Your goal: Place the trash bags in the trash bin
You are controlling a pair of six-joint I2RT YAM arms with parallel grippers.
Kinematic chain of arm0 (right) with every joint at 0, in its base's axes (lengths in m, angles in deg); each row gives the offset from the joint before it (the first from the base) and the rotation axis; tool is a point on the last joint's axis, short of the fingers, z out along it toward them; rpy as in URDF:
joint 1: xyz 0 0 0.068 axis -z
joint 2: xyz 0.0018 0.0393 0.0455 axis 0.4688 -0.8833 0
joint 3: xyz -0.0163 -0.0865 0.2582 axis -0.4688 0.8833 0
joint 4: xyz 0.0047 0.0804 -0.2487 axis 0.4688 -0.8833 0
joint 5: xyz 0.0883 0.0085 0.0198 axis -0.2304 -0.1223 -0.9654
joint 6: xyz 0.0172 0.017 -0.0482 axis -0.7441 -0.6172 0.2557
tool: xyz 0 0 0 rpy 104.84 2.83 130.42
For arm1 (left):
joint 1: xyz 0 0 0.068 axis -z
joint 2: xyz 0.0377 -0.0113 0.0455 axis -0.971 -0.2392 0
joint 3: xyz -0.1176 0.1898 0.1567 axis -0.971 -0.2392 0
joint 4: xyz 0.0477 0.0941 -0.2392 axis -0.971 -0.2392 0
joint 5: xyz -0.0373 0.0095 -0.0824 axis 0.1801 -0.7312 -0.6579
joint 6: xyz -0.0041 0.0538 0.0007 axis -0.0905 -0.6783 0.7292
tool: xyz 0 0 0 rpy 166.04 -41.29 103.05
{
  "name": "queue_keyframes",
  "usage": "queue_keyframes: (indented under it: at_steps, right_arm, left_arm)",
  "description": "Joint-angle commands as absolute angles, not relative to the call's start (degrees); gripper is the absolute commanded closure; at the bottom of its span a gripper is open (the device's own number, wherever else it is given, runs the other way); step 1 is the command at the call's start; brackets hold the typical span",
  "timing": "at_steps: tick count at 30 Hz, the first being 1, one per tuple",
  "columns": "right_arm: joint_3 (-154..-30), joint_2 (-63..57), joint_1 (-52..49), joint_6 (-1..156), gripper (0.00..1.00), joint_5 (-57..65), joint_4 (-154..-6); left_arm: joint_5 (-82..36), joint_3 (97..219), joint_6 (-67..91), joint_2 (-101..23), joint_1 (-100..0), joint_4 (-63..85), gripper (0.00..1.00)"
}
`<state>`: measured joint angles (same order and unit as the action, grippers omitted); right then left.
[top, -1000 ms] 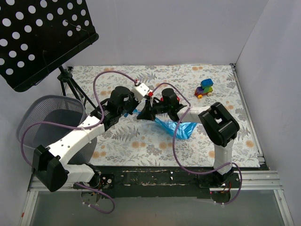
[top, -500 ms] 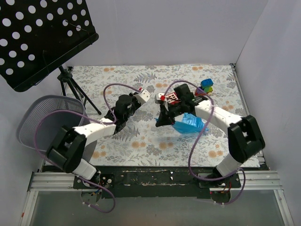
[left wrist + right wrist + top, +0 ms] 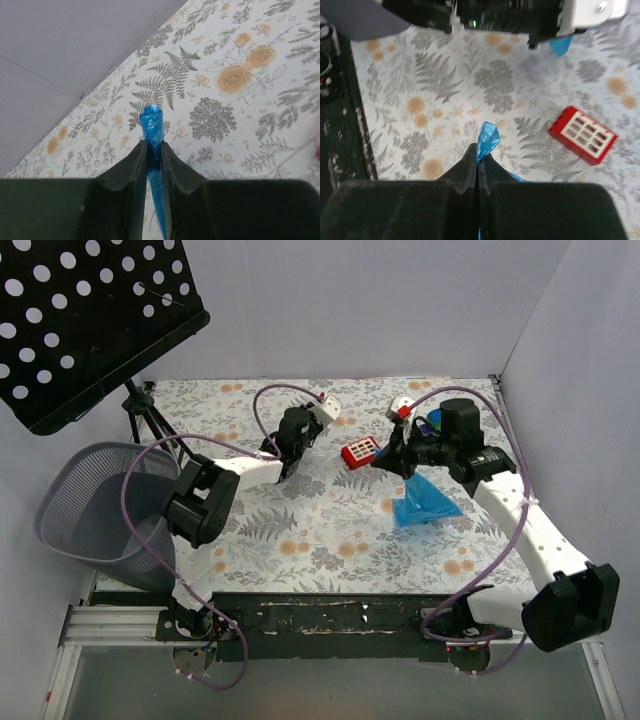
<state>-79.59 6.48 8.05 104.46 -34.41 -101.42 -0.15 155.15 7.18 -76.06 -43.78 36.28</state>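
Both left fingers (image 3: 127, 172), right fingers (image 3: 465, 172) pinch blue film (image 3: 488, 137).

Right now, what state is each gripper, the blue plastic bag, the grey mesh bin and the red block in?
Left gripper: shut on a blue film strip.
Right gripper: shut on the crinkly blue plastic bag.
Blue plastic bag: held, outside the bin.
Round grey wire mesh bin: no bag inside.
Red toy block: lying free, untouched.
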Motion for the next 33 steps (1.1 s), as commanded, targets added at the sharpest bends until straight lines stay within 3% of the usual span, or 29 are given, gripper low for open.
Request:
queue_keyframes:
  at_steps: [1, 3, 4, 7, 10, 16, 21, 26, 33]
  right_arm:
    - [-85.0, 13.3, 7.9, 93.1, 0.99, -22.8, -89.5]
    - [-87.2, 15.2, 7.8, 92.6, 0.99, -20.9, -88.0]
    - [-88.1, 16.4, 7.8, 91.6, 0.99, -19.7, -86.3]
    - [-95.1, 15.8, 7.8, 90.4, 0.99, -18.4, -85.9]
    - [-103.6, 13.1, 7.8, 93.0, 0.99, -19.0, -88.1]
    - [-114.0, 8.9, 7.8, 94.7, 0.99, -20.3, -85.6]
    - [-119.8, 5.0, 7.8, 92.4, 0.99, -13.5, -82.1]
    - [-128.0, 0.0, 7.8, 90.5, 0.99, -14.4, -82.0]
    - [-137.3, -3.9, 7.3, 88.6, 0.99, -18.1, -84.1]
  left_arm:
    - [0.2, 166.2, 9.4, -82.2, -46.8, 26.4, 0.71]
    - [-0.8, 172.5, 13.1, -85.2, -47.7, 20.2, 0.41]
    - [-2.4, 174.1, 14.6, -85.4, -47.9, 18.7, 0.31]
    - [-8.6, 176.2, 20.0, -80.9, -48.0, 16.4, 0.16]
    - [-17.6, 177.0, 27.1, -73.7, -48.0, 12.3, 0.13]
    - [-46.1, 163.1, 28.7, -56.8, -47.6, 13.1, 0.05]
    - [-56.2, 157.9, 34.0, -50.4, -45.5, 7.3, 0.04]
    - [-54.7, 150.4, 31.2, -47.0, -38.6, 13.3, 0.02]
    - [-59.0, 156.7, 30.9, -57.4, -36.7, 19.5, 0.03]
